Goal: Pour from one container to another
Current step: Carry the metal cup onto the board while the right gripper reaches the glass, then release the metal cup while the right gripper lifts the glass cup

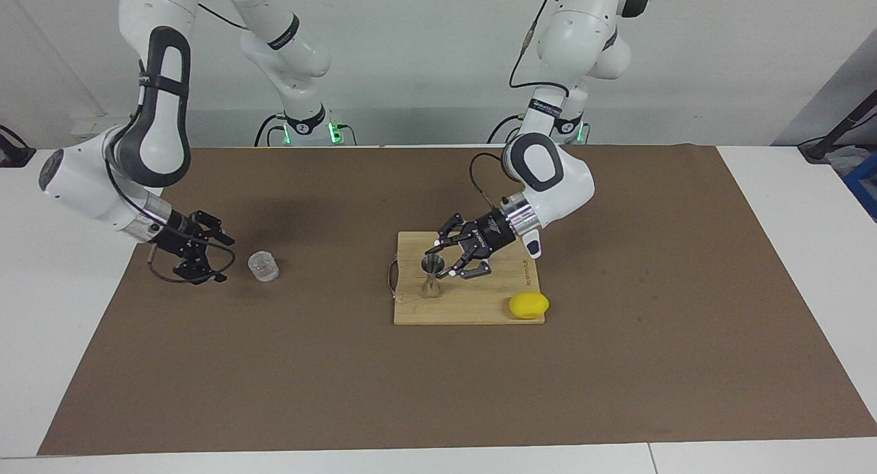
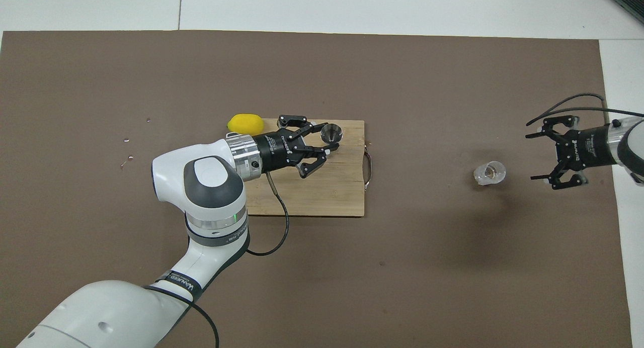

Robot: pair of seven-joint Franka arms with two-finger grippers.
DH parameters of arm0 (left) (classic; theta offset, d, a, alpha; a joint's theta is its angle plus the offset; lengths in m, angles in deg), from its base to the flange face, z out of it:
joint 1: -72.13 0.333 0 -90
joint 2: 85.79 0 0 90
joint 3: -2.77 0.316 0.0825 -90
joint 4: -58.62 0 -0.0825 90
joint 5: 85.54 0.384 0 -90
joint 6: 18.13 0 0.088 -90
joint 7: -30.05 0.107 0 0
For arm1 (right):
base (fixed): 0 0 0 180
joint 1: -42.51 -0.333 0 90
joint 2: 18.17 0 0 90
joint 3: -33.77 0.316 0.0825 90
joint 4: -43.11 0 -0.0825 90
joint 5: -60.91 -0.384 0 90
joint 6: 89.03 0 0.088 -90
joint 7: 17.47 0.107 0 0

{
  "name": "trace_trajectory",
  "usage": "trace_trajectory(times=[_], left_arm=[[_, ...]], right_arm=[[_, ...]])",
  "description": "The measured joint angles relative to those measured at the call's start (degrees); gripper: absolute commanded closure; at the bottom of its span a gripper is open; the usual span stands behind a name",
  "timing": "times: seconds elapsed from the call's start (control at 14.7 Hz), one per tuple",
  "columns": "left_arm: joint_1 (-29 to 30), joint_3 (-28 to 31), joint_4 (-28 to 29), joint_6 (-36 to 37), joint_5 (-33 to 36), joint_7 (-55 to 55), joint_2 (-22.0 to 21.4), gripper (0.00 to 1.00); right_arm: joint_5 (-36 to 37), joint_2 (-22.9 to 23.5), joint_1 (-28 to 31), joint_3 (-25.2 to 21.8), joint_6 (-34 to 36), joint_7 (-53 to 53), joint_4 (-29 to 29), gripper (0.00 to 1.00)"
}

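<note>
The glass (image 1: 263, 266) was being reached for by the spread right pincer (image 1: 205, 257). The jigger (image 1: 431, 277) was held by the left pincer (image 1: 445, 257). Closing was needed next.

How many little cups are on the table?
2. The clear glass tumbler stands on the brown mat beside the right gripper. The metal jigger is held over the wooden board, in the left gripper.

We note two white arms (image 1: 558, 176) with dark grey joint panels, black cables, silver wrist rings, black skeletal grippers.
</note>
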Motion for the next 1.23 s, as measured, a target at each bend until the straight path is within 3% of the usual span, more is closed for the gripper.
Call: trace_trajectory(times=[0.34, 0.54, 0.75, 0.82, 0.89, 0.95, 1.23], left_arm=[[-0.04, -0.01, -0.86, -0.28, 0.0, 0.07, 1.03, 1.0], [-0.17, -0.05, -0.99, -0.41, 0.0, 0.07, 1.31, 1.0], [-0.39, -0.05, -1.0, -0.58, 0.0, 0.08, 1.44, 0.93], [-0.49, -0.04, -1.0, -0.7, 0.0, 0.08, 1.45, 0.81], [-0.63, -0.04, -1.0, -0.9, 0.0, 0.08, 1.46, 0.51], [-0.74, -0.05, -1.0, -1.07, 0.0, 0.08, 1.47, 0.01], [-0.79, -0.14, -1.06, -1.14, 0.0, 0.08, 1.48, 0.0]], right_arm=[[-3.75, 6.24, 1.61, -0.03, -0.71, -6.88, 0.17, 0.0], [-3.81, 7.16, 1.53, 0.39, -0.13, -7.7, 0.11, 0.0], [-3.83, 7.15, 1.39, 0.59, 1.78, -10.02, 0.03, 0.0], [-3.83, 7.15, 1.33, 0.59, 2.27, -10.73, 0.02, 0.0], [-3.84, 7.15, 1.18, 0.6, 2.32, -10.98, 0.03, 0.0], [-3.85, 7.15, 1.0, 0.6, 2.31, -11.0, 0.03, 0.0], [-6.49, 7.15, 0.44, 0.67, 2.07, -10.98, 0.04, 0.0]])
